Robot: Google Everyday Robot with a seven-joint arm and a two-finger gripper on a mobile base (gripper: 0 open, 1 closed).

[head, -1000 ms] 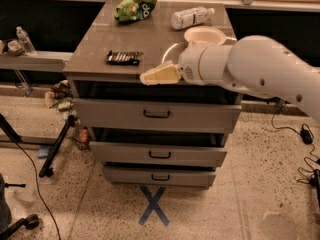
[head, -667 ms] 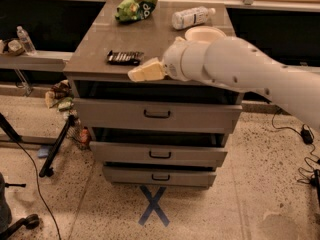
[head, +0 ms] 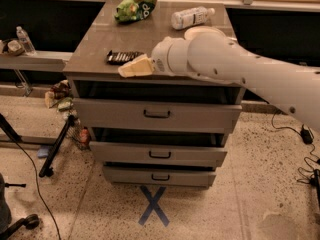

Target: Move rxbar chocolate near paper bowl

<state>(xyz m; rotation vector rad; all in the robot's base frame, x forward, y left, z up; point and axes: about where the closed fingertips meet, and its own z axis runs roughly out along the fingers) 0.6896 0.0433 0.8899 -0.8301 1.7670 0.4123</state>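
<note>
Far left, on a low side shelf [head: 42,61]: a small water bottle [head: 23,39], upright. Below the shelf, on the speckled floor, a little pile of clutter [head: 57,95] and a black stand leg [head: 55,149] slanting down to the left.

Next, the grey worktop [head: 102,36] of a drawer unit [head: 157,115] with three drawers, each pulled out a little.

Near the worktop's front left corner: the rxbar chocolate [head: 122,57], lying flat in its black wrapper, long side roughly along the front edge. At the back, above the bar in view: a green snack bag [head: 136,7], crumpled.

Just right of the bar and low over the front edge: the cream end effector [head: 135,67], pointing left, tip close to the bar's near right end. Touching or just short of it: cannot tell. Open or closed: cannot tell either. Holding nothing.

On the floor in front of the drawers: a blue X [head: 153,205] in tape.

Further right on the worktop, toward the back: a clear plastic bottle [head: 192,17] on its side, white label up. Just in front of it: the paper bowl [head: 202,32], only its far rim showing above the thick white arm [head: 240,66]. Bar and bowl well apart, with the arm's wrist between them.

Far right, on the floor: dark cables [head: 302,134].
</note>
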